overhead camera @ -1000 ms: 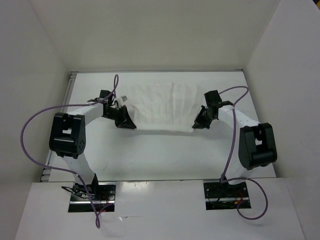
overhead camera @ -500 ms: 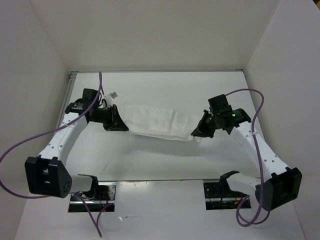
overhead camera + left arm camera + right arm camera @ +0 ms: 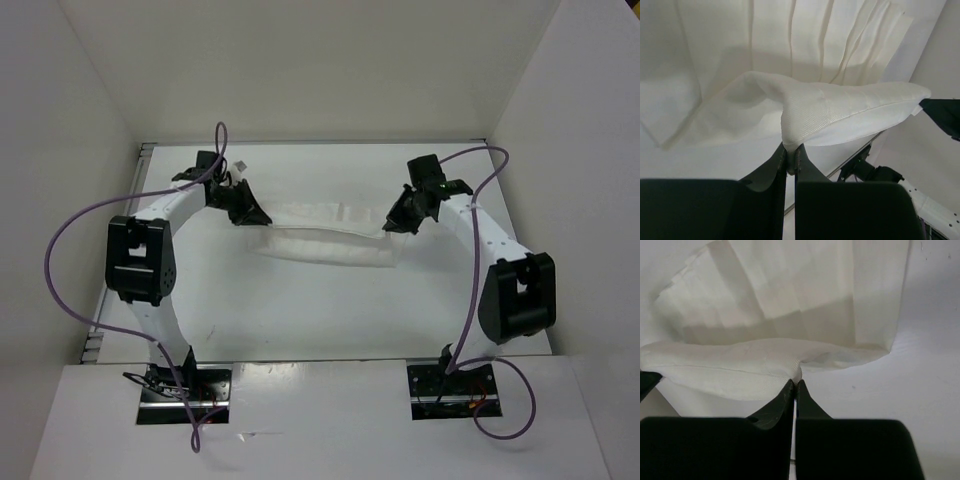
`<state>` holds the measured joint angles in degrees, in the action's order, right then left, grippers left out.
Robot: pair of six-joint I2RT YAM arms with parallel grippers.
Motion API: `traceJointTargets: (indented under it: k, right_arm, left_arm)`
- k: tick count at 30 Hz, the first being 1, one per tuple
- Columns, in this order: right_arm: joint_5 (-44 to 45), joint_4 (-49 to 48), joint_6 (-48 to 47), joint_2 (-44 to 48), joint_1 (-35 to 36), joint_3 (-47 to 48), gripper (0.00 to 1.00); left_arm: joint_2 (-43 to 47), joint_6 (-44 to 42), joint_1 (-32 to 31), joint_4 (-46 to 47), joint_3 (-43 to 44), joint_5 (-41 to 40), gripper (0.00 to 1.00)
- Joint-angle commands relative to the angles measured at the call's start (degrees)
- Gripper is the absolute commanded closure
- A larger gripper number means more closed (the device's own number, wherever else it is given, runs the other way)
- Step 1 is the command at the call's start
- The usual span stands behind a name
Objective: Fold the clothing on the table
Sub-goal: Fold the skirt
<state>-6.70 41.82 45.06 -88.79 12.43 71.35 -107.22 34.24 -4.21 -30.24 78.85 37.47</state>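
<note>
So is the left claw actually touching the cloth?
Touching: the left wrist view shows the left claw pinching a fold of the clothing.

Left gripper (image 3: pixel 250 215) and right gripper (image 3: pixel 393 222) reach forward, well apart (each pinching the clothing (image 3: pixel 330 245)).

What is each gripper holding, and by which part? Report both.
Both hold the cloth. The left gripper pinches a bunched fold at its left end. The right gripper pinches the edge at its right end, so the cloth spans between them.
</note>
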Motion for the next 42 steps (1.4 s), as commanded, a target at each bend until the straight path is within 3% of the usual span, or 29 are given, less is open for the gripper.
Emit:
traceJointTargets:
  k: [1,7,9,11,13,17,19,23,27,28,30,31,32,36,38,39,42]
  right_arm:
    - [6.0,-4.7,-2.3,-3.9,-2.0,2.4,1.0]
    - [9.5,-10.3,-3.0,-12.4,-2.1,5.3,1.0]
    - [12.7,-15.5,-3.7,-14.2,-2.1,7.2,0.84]
    - [15.6,-19.7,-5.8,-16.5,-2.1,8.4,0.63]
    - [16.9,-24.6,-7.0,-16.5,-2.1,10.9,0.52]
    - [16.9,-31.9,-9.6,-9.2,-2.1,10.9,0.45]
    - [15.8,-28.2,-10.5,-6.9,-2.1,12.0,0.45]
    - [15.2,-17.1,-10.5,-5.0,0.8,13.4,0.45]
    - [9.1,-14.8,-8.0,-1.0,1.5,4.9,0.42]
    - [6.8,-14.8,-7.3,-0.2,1.5,2.8,0.36]
    - [4.4,-16.7,-6.6,1.5,1.5,-2.5,0.35]
    - [2.8,-17.2,-6.6,1.5,1.5,-3.8,0.33]
    - [2.7,-17.2,-6.6,1.5,1.5,-5.8,0.32]
    - [1.9,-17.7,-7.9,0.9,1.5,-7.8,0.26]
    - [1.9,-17.7,-7.9,-0.5,1.5,-7.8,0.25]
    - [2.4,-17.7,-7.9,-2.0,1.5,-8.3,0.25]
    - [4.3,-17.7,-7.2,-3.7,1.5,-8.3,0.25]
  left_arm:
    - [-4.1,0.9,1.4,3.0,5.6,-4.3,1.0]
    - [-8.3,2.0,2.0,3.0,9.7,-7.8,1.0]
    - [-10.0,2.6,2.5,3.0,11.5,-8.3,0.88]
    - [-12.0,6.0,3.1,7.6,13.4,-8.3,0.82]
    - [-12.6,9.5,3.7,15.1,14.0,-7.5,0.64]
    - [-11.1,15.3,4.7,20.7,17.4,-9.4,0.55]
    - [-8.4,13.7,4.7,18.9,19.5,-11.5,0.44]
    - [-2.9,11.4,4.7,18.4,13.7,-14.3,0.44]
    - [0.3,5.9,4.0,15.6,8.0,-13.8,0.48]
    - [0.3,2.1,3.9,14.2,7.4,-12.2,0.6]
    - [-0.3,-0.8,3.2,12.8,6.0,-7.9,0.8]
    - [-0.3,-2.8,2.7,12.8,5.1,-6.9,0.96]
    - [-0.3,-3.3,2.2,12.8,4.2,-6.9,1.0]
    - [-2.7,-3.3,2.2,14.2,2.0,-6.9,0.96]
    - [-3.8,-3.3,2.2,14.2,2.5,-7.4,0.81]
    - [-4.5,-3.3,2.2,14.2,2.5,-9.2,0.61]
    - [-4.5,-3.3,2.2,13.6,1.2,-13.5,0.57]
